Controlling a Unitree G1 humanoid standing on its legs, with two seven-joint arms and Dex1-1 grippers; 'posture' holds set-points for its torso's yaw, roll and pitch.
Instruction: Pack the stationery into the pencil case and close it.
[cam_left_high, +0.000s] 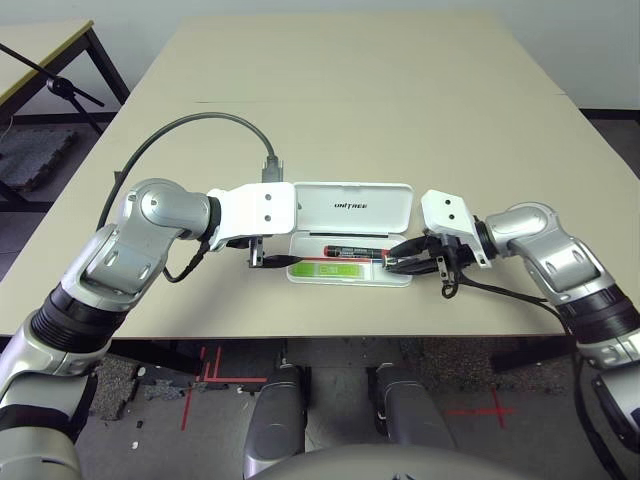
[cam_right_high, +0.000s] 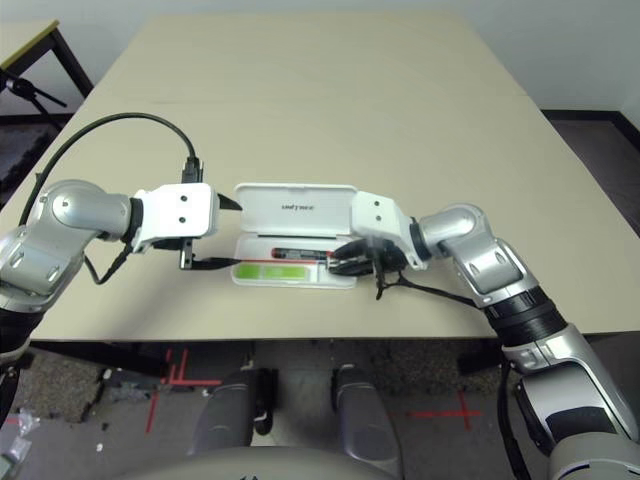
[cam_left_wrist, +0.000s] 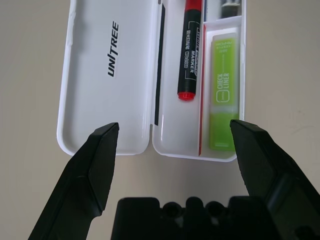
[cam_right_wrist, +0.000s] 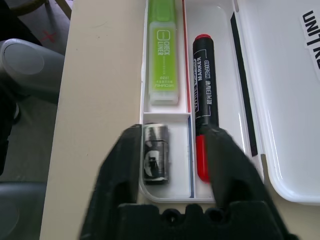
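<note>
Nearest the camera, the open pencil case (cam_left_high: 350, 235) lies on the beige bench (cam_left_high: 350, 90) between the two arms, its lid laid flat on the far side with the "unitree" lettering showing.

At the case's left end the left claw (cam_left_high: 268, 262) hangs with its black fingers (cam_left_wrist: 95, 165) spread wide, one on each side of the end of the case and holding nothing — in its wrist view the lid's corner and the tray's corner both sit between the tips.

Inside the tray, the lime-green highlighter (cam_left_wrist: 223, 90) lies in the near-side channel, and the red marker (cam_right_wrist: 204, 107) lies lengthwise in the channel next to the lid. A thin divider with a red-and-blue edge (cam_right_wrist: 190, 150) runs along between them. A tiny dark-and-silver metallic piece (cam_right_wrist: 154, 158) sits in the small compartment at the tray's right end.

At that right end the right claw (cam_left_high: 400, 258) reaches over the tray's edge, fingers partly apart — one beside the metallic piece, the other over the marker's red end.
</note>
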